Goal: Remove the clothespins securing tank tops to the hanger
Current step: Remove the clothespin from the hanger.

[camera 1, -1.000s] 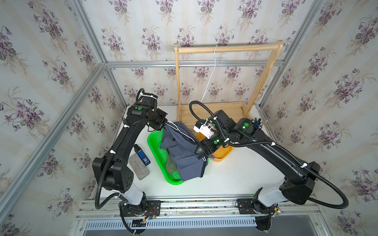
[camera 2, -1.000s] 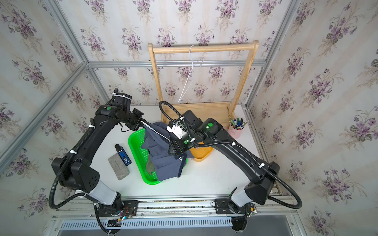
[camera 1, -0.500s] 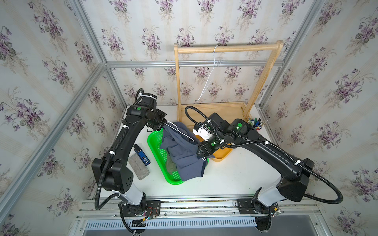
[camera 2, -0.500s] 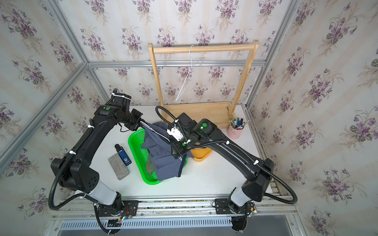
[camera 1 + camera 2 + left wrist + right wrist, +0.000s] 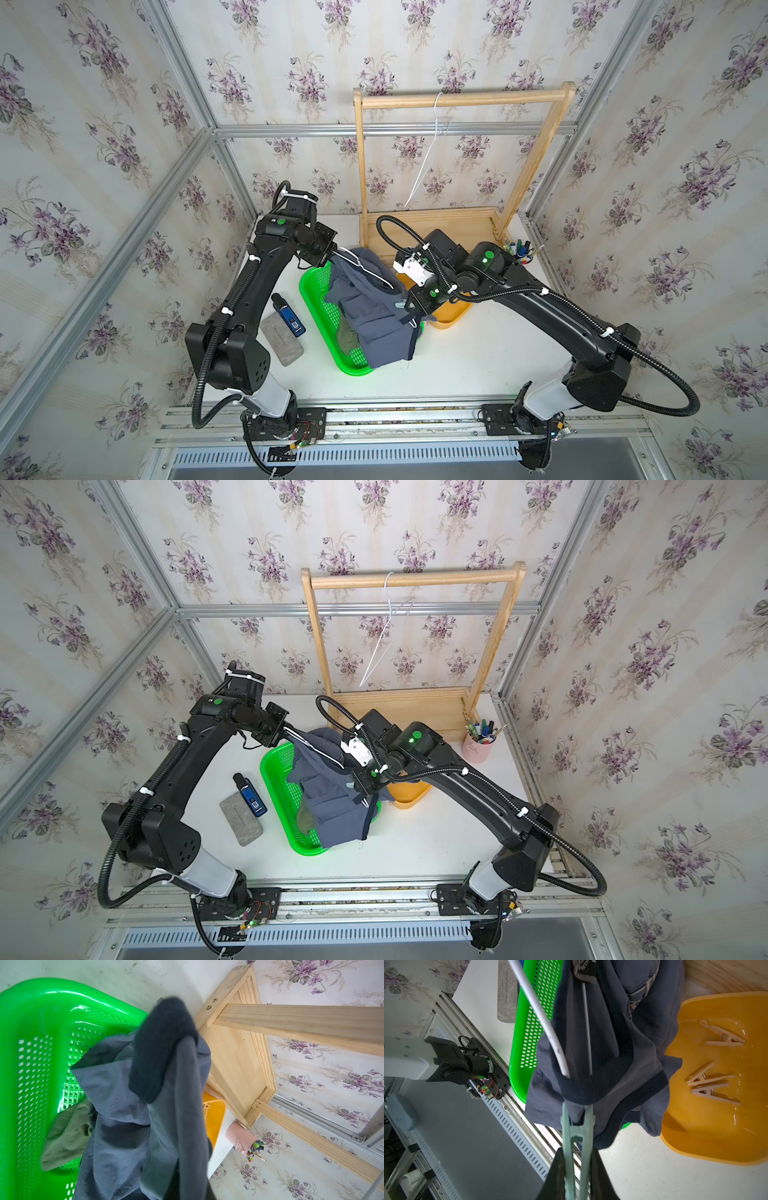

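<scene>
Now R tool (image 5: 577,1154) pinches mint clothespin (image 5: 579,1131) on blue tank top (image 5: 623,1053); L tool (image 5: 331,254) clenched.

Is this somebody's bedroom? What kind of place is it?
Probably a robot test booth, not a real room: the wallpaper sits in a metal frame, and the left arm and right arm are bolted to a rail.

The slate-blue tank top (image 5: 623,1053) has navy trim, the other tank top (image 5: 66,1132) is olive. The mint-green clothespin (image 5: 577,1132) contrasts with the tan clothespins (image 5: 708,1094) in the orange tray (image 5: 716,1136). The hanger (image 5: 542,1016) is white, the perforated basket (image 5: 31,1012) bright green, and the wallpaper (image 5: 104,124) cream-striped with purple flowers.
</scene>
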{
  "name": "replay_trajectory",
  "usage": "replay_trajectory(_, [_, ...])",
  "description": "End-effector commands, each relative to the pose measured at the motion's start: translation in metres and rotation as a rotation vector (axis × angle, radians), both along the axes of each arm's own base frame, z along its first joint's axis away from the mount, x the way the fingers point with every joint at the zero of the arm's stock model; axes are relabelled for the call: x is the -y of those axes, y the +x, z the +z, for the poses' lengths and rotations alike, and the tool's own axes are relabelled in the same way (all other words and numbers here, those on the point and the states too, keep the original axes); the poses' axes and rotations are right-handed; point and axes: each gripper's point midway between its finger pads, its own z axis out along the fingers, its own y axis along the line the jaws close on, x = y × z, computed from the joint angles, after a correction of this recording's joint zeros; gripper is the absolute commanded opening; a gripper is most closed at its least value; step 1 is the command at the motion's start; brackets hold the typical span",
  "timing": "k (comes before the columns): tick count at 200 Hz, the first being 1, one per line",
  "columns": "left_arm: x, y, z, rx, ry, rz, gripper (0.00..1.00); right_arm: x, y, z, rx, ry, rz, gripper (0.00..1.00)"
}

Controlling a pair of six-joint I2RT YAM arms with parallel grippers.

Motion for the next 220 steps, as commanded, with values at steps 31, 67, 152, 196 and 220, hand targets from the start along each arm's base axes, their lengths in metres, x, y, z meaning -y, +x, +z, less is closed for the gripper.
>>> replay_trajectory(31, [-0.005,-0.001,-0.004,-0.01,0.007,0.002,0.0,0.028,0.002,0.023,0.032,0.01,-0.075,0.11])
replay_trajectory(67, [-0.015,-0.006,0.0,-0.004,0.021,0.013,0.0,0.074,0.033,0.013,-0.009,0.054,-0.266,0.13])
replay_trajectory(152, [-0.016,-0.016,-0.002,-0.02,0.021,-0.003,0.0,0.121,0.127,-0.131,-0.16,-0.086,-0.507,0.35])
replay_trajectory(196, [-0.014,-0.021,-0.005,-0.032,0.02,-0.018,0.0,0.117,0.146,-0.079,-0.077,-0.055,-0.515,1.0])
replay_trajectory(220, [-0.014,-0.021,-0.007,-0.039,0.022,-0.02,0.0,0.106,0.138,-0.01,0.008,0.049,-0.481,0.99])
